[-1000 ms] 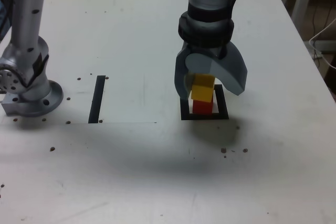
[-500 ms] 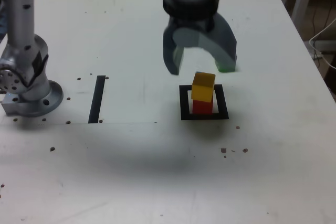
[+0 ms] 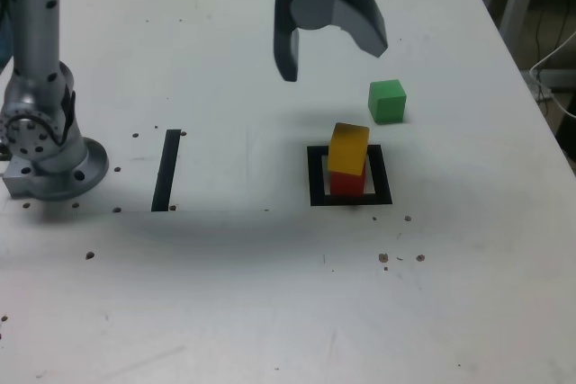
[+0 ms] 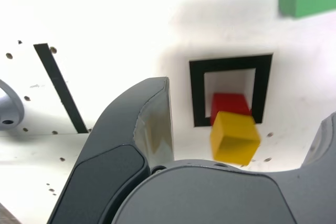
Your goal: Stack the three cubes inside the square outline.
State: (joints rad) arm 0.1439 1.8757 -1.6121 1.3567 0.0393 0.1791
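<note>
Two cubes form the stack: the yellow cube (image 3: 348, 149) rests on the red cube (image 3: 347, 183), which sits within the square outline (image 3: 319, 197). The green cube (image 3: 388, 102) stands alone on the table (image 3: 225, 303), just beyond the outline in the exterior view. My claw (image 3: 331, 62) is spread wide, holds nothing, and hangs above the table, clear of the stack.

Principal hazards, as I judge them: the yellow cube appears slightly offset on the red, so a third cube set down off-centre could topple both. The green cube lies near the stack; a low, wide approach to it could let one of my fingers clip the yellow cube. Releasing the green cube too high could jolt the column.

Compared with one second earlier, my claw no longer surrounds the yellow cube; it is higher and farther back, the green cube is uncovered, and the two-cube stack remains in place.
</note>
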